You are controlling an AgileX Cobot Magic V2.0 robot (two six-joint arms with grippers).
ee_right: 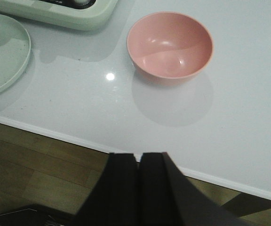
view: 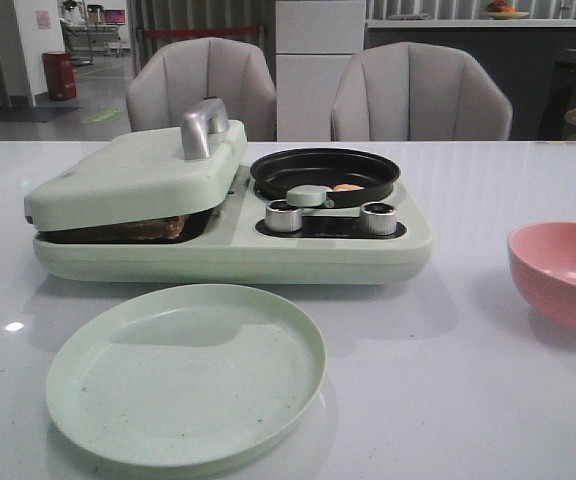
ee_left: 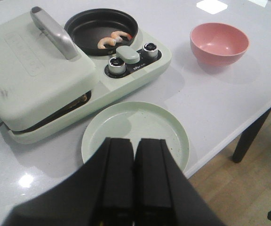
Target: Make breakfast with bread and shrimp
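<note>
The shrimp [ee_left: 112,40], two small orange-white curls, lie in the black round pan [ee_left: 100,28] of the pale green breakfast maker [view: 228,245]; one shows in the front view [view: 347,187]. The bread is mostly hidden under the maker's nearly closed lid [view: 138,175]; only a brown edge [view: 173,227] shows in the gap. My left gripper [ee_left: 135,141] is shut and empty, held above the near edge of the empty green plate [ee_left: 126,120]. My right gripper [ee_right: 138,155] is shut and empty over the table's front edge, short of the pink bowl [ee_right: 170,46]. Neither gripper shows in the front view.
The green plate [view: 186,372] lies in front of the maker. The empty pink bowl [view: 560,272] stands at the right. Two knobs [view: 284,215] and a lever sit in front of the pan. Two chairs stand behind the table.
</note>
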